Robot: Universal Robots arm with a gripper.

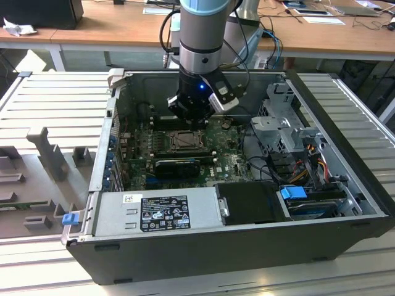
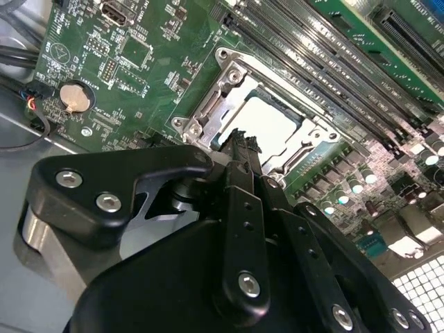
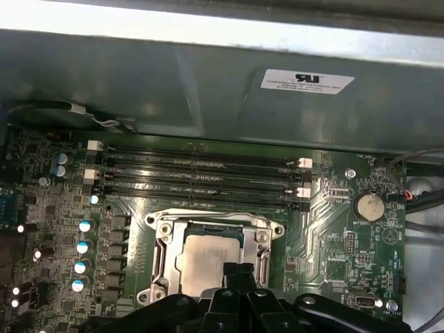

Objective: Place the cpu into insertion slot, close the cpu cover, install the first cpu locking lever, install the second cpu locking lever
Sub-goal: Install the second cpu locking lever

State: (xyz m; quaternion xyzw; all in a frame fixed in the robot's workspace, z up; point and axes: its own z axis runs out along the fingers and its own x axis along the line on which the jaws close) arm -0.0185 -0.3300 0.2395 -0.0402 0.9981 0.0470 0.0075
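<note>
Gripper (image 2: 239, 142) hangs low inside the open computer case (image 1: 345, 203), fingertips pressed together, nothing between them, at the edge of the cpu cover (image 3: 161, 253). The cpu (image 3: 201, 260) sits in the insertion slot (image 1: 184, 141), mid-motherboard (image 2: 125, 76), cover down around it, beside the memory slots (image 3: 201, 173).

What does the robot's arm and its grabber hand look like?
The arm is a thick round tube, silver-grey with a light blue band near the top and a black ring lower down. Black cables loop beside it. Its wrist part is black with a small blue light glowing on it. The gripper is black, made of flat jointed bars fastened with shiny silver screws.
</note>
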